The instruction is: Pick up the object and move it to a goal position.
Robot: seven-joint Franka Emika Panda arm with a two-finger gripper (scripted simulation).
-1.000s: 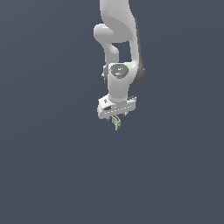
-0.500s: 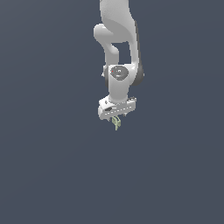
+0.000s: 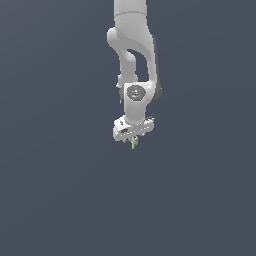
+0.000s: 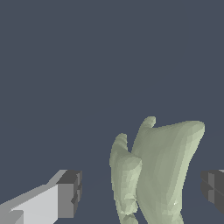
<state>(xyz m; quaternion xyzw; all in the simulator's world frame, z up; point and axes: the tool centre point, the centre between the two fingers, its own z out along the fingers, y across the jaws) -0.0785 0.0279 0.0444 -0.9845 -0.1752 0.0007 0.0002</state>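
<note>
The object (image 3: 133, 143) is a tiny pale yellow-green, pointed thing directly under the white gripper (image 3: 133, 137) in the exterior view. In the wrist view the object (image 4: 162, 170) fills the space between the two dark fingertips (image 4: 70, 194). One finger stands clearly apart from it, with a gap. The other fingertip is at the picture's edge, close beside the object. The gripper (image 4: 140, 192) is open around the object, and its fingers do not press on it.
A plain dark grey-blue surface fills both views. The white arm (image 3: 132, 45) comes down from the top of the exterior view. Nothing else shows.
The arm's wrist and gripper have come down a little onto the object. The object has stayed where it was.
</note>
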